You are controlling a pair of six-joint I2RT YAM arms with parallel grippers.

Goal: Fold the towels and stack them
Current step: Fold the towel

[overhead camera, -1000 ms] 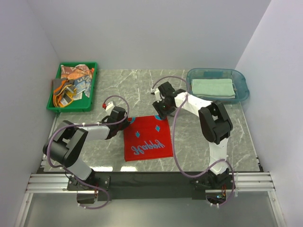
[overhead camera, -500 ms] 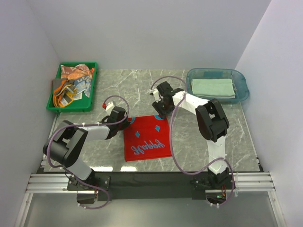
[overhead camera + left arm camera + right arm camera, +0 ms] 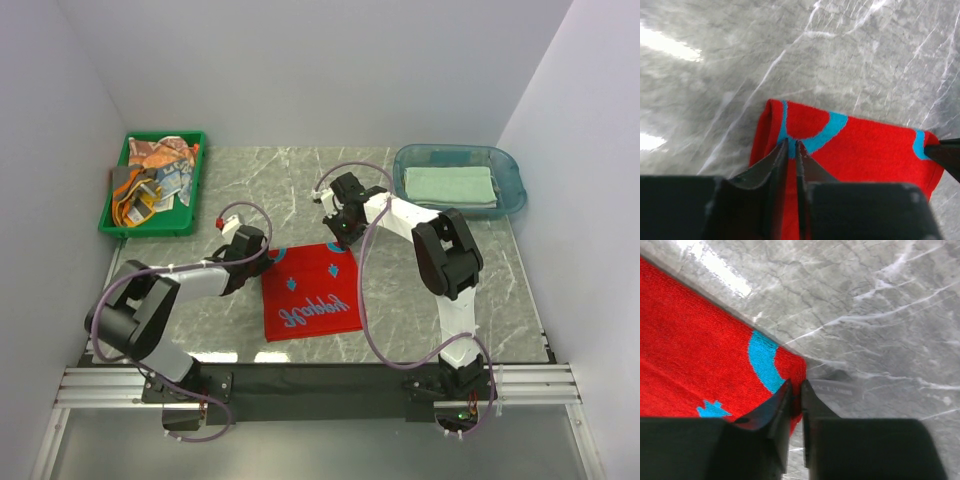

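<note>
Red towel [image 3: 311, 295]: your left end effector [image 3: 791, 143] and right end effector [image 3: 795, 383], both stretched low, pinch its far corners.

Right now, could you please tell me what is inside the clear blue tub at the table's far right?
A folded pale green towel lies flat in the blue tub. Anything beneath it is covered and cannot be seen.
</note>
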